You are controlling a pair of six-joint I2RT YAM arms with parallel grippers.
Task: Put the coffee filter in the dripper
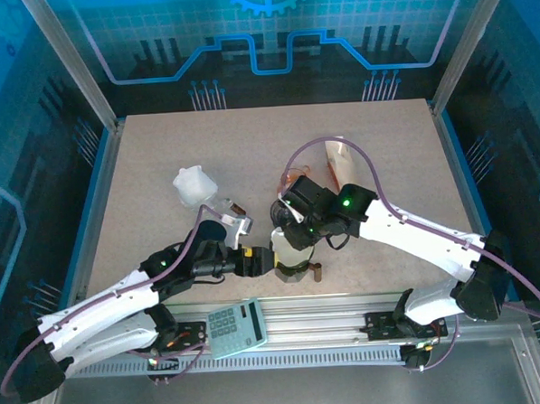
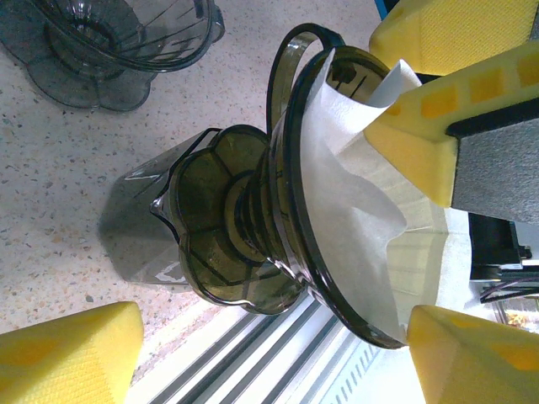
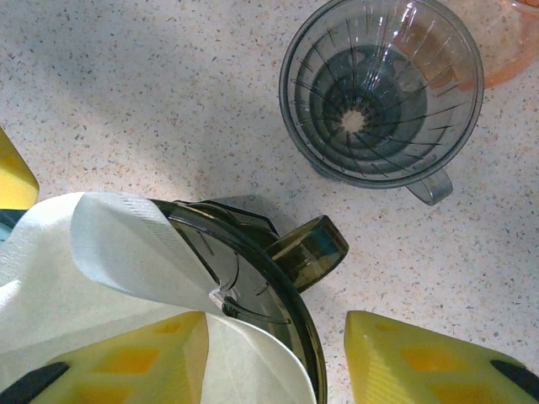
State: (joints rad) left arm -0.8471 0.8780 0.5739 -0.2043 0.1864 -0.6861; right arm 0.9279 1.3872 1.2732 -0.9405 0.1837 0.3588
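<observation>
At the middle of your bench's [image 1: 159,153] near edge, your left gripper [image 2: 269,358] stands wide open either side of the dark dripper [image 2: 227,219], gripping nothing. Your right gripper [image 3: 278,349] is half open, one finger outside the rim and the other inside against the white coffee filter [image 2: 354,210], which sits crumpled in that dripper.

White paper coffee filter [image 2: 354,210]: crumpled, inside dripper [image 2: 290,252], edge flopping past rim. Dripper: dark olive, see-through, upright near front edge of table [image 1: 159,153].
</observation>
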